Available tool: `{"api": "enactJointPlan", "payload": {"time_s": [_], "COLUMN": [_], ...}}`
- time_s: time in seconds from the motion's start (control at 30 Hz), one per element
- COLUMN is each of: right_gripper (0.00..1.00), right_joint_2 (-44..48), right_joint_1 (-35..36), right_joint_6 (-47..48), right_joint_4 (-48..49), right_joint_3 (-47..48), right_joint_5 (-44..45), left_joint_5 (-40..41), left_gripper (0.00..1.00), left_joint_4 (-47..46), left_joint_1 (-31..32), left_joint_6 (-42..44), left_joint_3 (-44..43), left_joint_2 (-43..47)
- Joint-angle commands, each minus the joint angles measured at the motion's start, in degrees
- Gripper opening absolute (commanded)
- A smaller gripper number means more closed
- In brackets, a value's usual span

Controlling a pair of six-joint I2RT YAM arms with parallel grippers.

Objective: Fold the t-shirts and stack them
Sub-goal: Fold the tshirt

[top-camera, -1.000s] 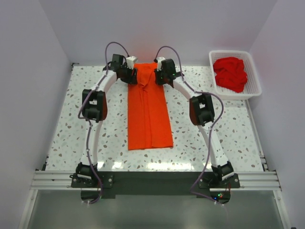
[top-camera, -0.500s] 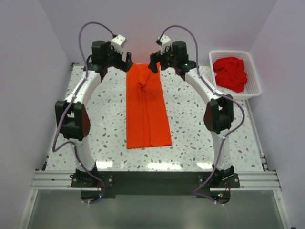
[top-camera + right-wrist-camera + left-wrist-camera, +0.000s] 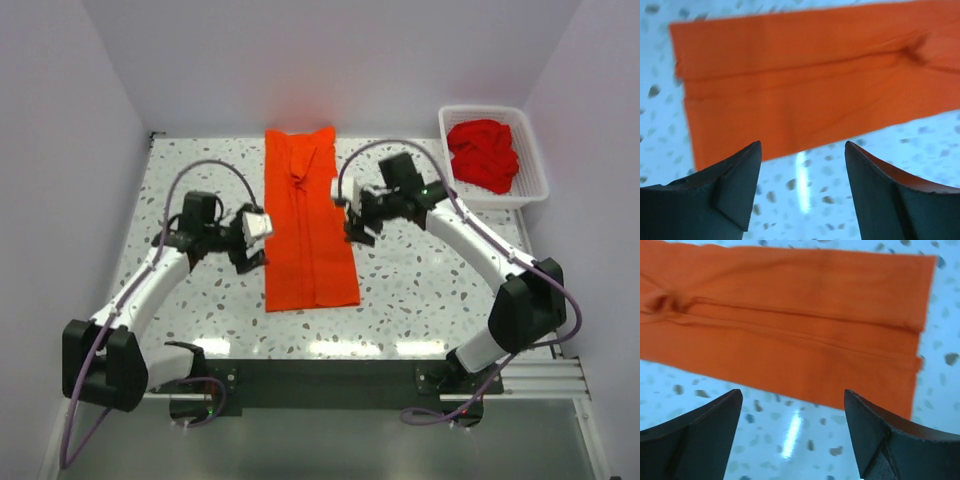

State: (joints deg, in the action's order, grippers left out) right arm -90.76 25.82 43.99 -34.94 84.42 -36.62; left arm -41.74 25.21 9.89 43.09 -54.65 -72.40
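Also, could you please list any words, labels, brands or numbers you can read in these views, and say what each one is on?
No text is readable in any view.
The orange t-shirt is plain, with no print.
The red t-shirts and the white basket show no label.
The left tool and right tool are plain dark, with no marking.

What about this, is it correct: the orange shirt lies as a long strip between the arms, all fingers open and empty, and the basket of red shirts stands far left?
No: the top external view shows the basket of red shirts far right. The rest holds for the orange shirt, the left gripper and the right gripper.
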Motion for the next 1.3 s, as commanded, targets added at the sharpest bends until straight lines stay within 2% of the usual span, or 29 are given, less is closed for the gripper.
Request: {"api": "enactJointPlan", "payload": {"time_s": [0.0,0.13,0.27,0.37,0.47,0.7,0.83,1.03,1.27], "right_gripper": [0.69,0.62,0.58,0.57,0.54,0.53,0.54,0.54,0.52], "right_joint_2": [5.8,7.6,6.8,4.6,2.7,3.9,1.5,1.0,-3.0], "right_joint_1": [6.4,11.2,12.2,12.4,12.8,14.3,15.5,15.9,17.5], "right_joint_6": [13.7,14.6,14.5,15.8,16.3,17.1,15.3,17.4,15.0], "right_joint_4": [-6.4,-0.2,5.5,8.1,9.3,7.3,5.8,1.3,2.6], "right_joint_3": [-16.5,-27.0,-32.6,-34.2,-34.1,-35.0,-33.4,-32.0,-31.6], "right_joint_5": [2.2,4.7,6.8,7.5,7.6,5.5,7.1,5.5,10.6], "left_joint_5": [-4.3,-2.7,3.6,6.4,8.4,9.6,10.6,11.9,12.1], "left_gripper": [0.84,0.72,0.68,0.68,0.67,0.65,0.65,0.61,0.56], "left_joint_4": [4.5,1.3,-7.6,-12.3,-13.4,-12.7,-13.2,-12.6,-9.9], "left_joint_1": [3.4,8.6,15.2,19.5,21.1,21.5,21.7,21.7,21.7], "left_joint_6": [13.6,14.8,9.7,8.8,9.3,11.3,11.2,11.3,13.5], "left_joint_3": [12.1,21.8,29.8,31.1,30.5,29.8,29.8,28.5,28.8], "left_joint_2": [8.6,12.6,13.5,11.5,8.2,5.4,3.6,0.5,0.6]}}
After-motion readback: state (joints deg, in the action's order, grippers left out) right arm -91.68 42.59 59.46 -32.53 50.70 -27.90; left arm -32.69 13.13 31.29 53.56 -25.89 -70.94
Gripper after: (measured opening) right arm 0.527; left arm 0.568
